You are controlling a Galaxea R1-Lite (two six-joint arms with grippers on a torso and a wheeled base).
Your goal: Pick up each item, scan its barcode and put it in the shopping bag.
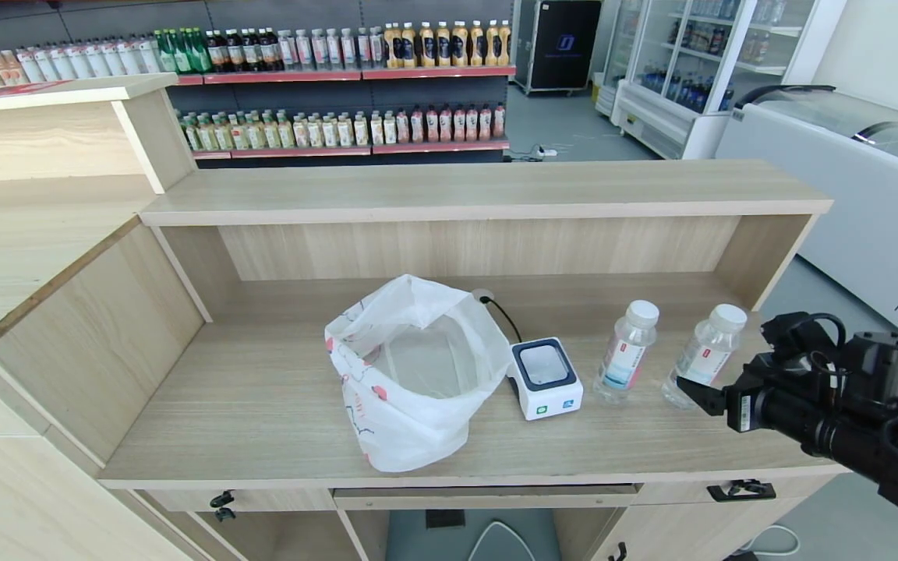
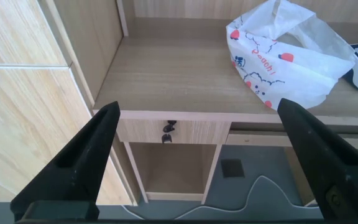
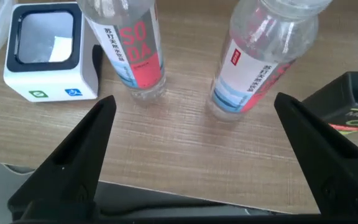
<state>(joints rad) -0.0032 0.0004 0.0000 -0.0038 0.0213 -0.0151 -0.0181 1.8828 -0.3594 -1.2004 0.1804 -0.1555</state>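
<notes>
On the shop's wooden counter we find the shopping bag mouth-up just beside the scanner, with left bottle and right bottle upright nearby, handy for our right gripper, spread wide and empty; our left gripper is likewise open, empty.

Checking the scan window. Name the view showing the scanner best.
The right wrist view: the scanner sits close, window fully visible. The head view shows it whole but farther, beside the bag. The left wrist view catches one corner.
</notes>
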